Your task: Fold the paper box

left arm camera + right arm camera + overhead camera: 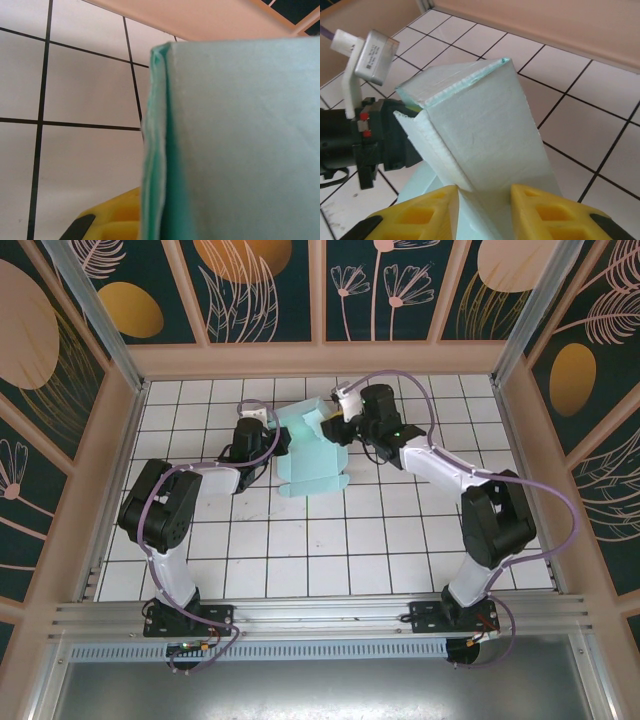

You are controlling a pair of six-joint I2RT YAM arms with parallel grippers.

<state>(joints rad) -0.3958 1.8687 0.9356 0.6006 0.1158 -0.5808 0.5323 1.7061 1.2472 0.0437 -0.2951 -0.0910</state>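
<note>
light was bright and even, faint shadows on the white tiles. the paper box came out blurry up close at the left wrist.

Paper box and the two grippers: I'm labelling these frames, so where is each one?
paper box (pixel 312 465): top view, on its flat middle panel.
left gripper (pixel 283 438): top view, fingertips at the box's left edge.
right gripper (pixel 485 212): right wrist view, midway between its yellow fingers.
</note>
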